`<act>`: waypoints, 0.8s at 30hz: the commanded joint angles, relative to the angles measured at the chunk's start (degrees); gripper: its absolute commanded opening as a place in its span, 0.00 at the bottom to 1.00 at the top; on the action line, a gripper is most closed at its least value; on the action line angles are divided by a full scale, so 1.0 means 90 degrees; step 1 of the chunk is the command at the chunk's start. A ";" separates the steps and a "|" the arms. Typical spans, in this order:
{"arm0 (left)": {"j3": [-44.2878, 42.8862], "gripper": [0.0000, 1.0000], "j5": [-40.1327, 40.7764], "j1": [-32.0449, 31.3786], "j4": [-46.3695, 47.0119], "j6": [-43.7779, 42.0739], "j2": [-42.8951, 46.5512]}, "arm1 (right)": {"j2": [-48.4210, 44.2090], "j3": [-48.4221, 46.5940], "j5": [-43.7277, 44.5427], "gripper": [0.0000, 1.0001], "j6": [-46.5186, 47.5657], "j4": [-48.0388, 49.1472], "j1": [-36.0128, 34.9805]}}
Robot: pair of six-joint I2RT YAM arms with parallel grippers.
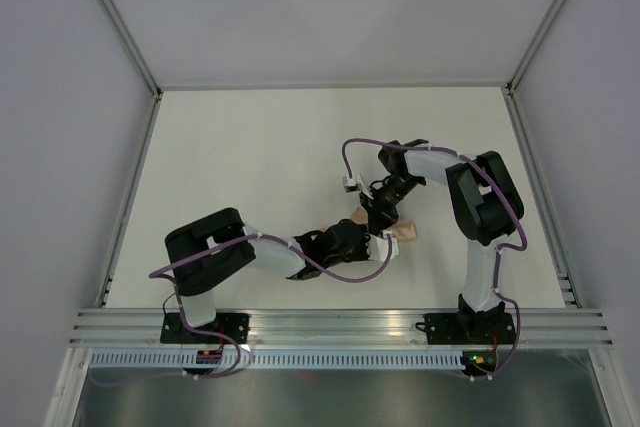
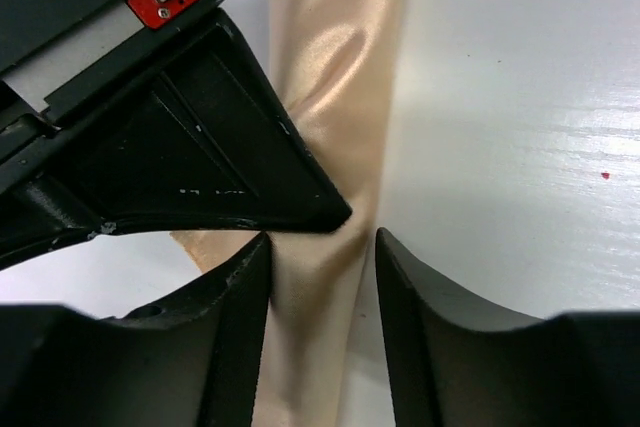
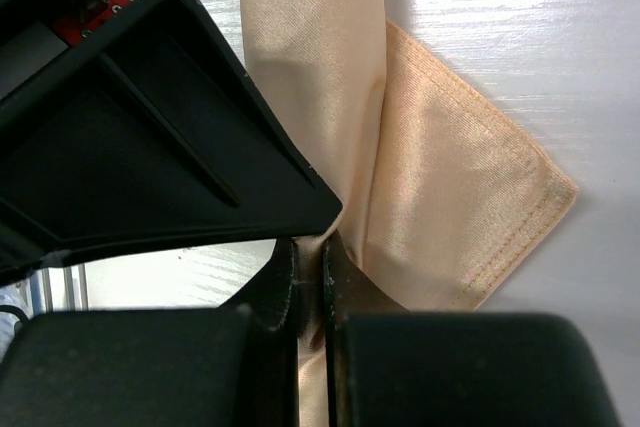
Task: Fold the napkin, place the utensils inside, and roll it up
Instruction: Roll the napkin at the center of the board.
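The napkin [image 1: 406,234] is a narrow peach roll in the middle of the table, mostly covered by both grippers in the top view. My left gripper [image 1: 372,245] straddles the roll; in the left wrist view the napkin [image 2: 340,77] runs between the open left gripper [image 2: 322,242], lying against the left finger [image 2: 235,297] with a gap to the right one. My right gripper [image 1: 380,219] meets it from the far side. In the right wrist view the right gripper [image 3: 310,247] is shut on a fold of the napkin [image 3: 450,177], whose stitched corner sticks out to the right. The utensils are hidden.
The white table [image 1: 250,167] is fenced by grey walls with metal posts [image 1: 115,17]. An aluminium rail [image 1: 330,325] runs along the near edge by the arm bases. Purple cables [image 1: 352,147] loop over both arms. The other arm's finger fills the upper left of each wrist view.
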State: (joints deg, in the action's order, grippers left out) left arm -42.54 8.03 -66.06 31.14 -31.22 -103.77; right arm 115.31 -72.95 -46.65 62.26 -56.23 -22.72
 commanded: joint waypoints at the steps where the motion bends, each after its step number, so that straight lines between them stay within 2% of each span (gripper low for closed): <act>1: -0.0312 0.48 -0.0384 0.0113 -0.0441 0.0061 -0.0101 | 0.0460 0.0127 0.0692 0.01 0.0338 0.0086 -0.0015; 9: -0.0517 0.24 -0.1097 0.0582 -0.1164 0.0705 -0.0052 | 0.0460 0.0127 0.0672 0.02 0.0338 0.0056 -0.0015; 10: -0.0594 0.19 -0.1233 0.0631 -0.1271 0.0744 -0.0081 | 0.0460 0.0127 0.0672 0.07 0.0338 0.0046 -0.0005; 12: -0.0663 0.15 -0.1380 0.0661 -0.1525 0.0861 -0.0140 | 0.0421 0.0127 0.0643 0.15 0.0328 0.0037 -0.0005; 15: -0.0761 0.09 -0.1702 0.0748 -0.1808 0.1027 -0.0208 | 0.0265 0.0146 0.0575 0.28 0.0319 0.0017 0.0005; 16: -0.0790 0.07 -0.1877 0.0768 -0.1877 0.1066 -0.0218 | 0.0139 0.0146 0.0516 0.35 0.0261 0.0017 0.0034; 19: -0.0858 0.05 -0.2199 0.0875 -0.2131 0.1242 -0.0286 | -0.0183 0.0059 0.0341 0.45 0.0221 -0.0071 0.0141; 20: -0.0888 0.05 -0.2269 0.0895 -0.2209 0.1320 -0.0297 | -0.0282 0.0039 0.0292 0.51 0.0163 -0.0100 0.0180; 21: -0.0907 0.04 -0.2327 0.0914 -0.2325 0.1350 -0.0316 | -0.0389 -0.0029 0.0252 0.90 0.0114 -0.0100 0.0210; 22: -0.0908 0.04 -0.2463 0.0953 -0.2336 0.1379 -0.0316 | -0.0496 -0.0058 0.0213 0.98 0.0075 -0.0100 0.0297; 24: -0.0917 0.03 -0.2581 0.1031 -0.2395 0.1516 -0.0316 | -0.0828 -0.0098 0.0067 0.98 -0.0120 -0.0003 0.0395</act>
State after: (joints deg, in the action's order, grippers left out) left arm -50.54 -10.85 -58.89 16.34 -23.20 -104.18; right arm 111.74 -74.02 -46.30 60.01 -58.17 -18.57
